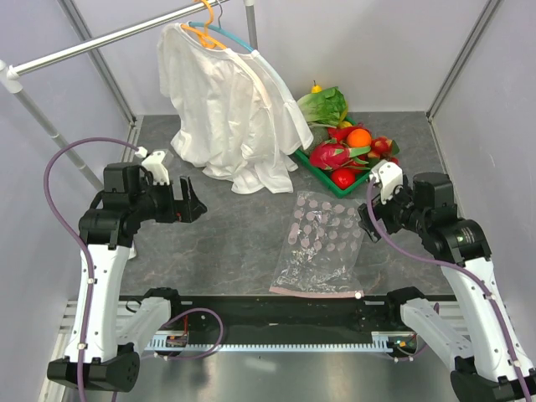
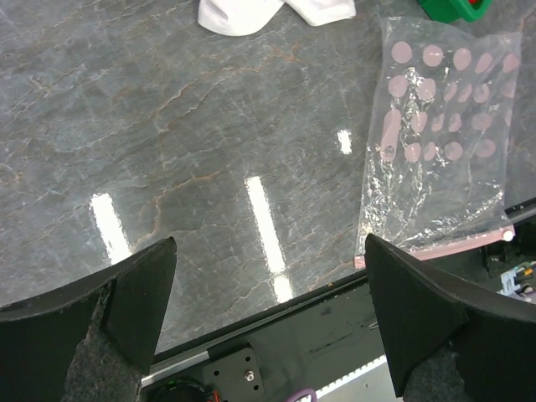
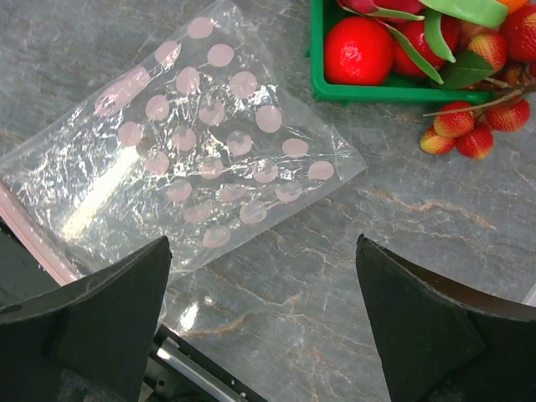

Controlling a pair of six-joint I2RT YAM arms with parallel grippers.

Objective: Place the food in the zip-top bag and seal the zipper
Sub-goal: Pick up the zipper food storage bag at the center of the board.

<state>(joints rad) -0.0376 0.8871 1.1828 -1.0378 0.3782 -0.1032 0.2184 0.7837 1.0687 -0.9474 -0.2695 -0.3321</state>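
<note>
The zip-top bag (image 1: 322, 243) (image 2: 440, 142) (image 3: 193, 159), clear with pale pink dots, lies flat and empty on the grey table between my arms. The zipper (image 1: 314, 292) (image 2: 444, 247) (image 3: 42, 247) runs along its near edge, with a white tab (image 1: 358, 295) (image 2: 507, 236) at the right end. The food fills a green tray (image 1: 311, 165) (image 3: 394, 88) at the back right: lettuce (image 1: 322, 105), an orange (image 1: 359, 136), a red round fruit (image 3: 358, 50). A red berry bunch (image 3: 473, 130) lies beside the tray. My left gripper (image 1: 194, 201) (image 2: 270, 243) hangs open left of the bag. My right gripper (image 1: 368, 219) (image 3: 261, 243) hangs open above its right edge.
A white shirt (image 1: 226, 100) (image 2: 268, 10) hangs from a hanger on a metal rail (image 1: 109, 38) at the back, its hem resting on the table left of the tray. A black rail (image 1: 276, 306) runs along the table's near edge. Walls close in both sides.
</note>
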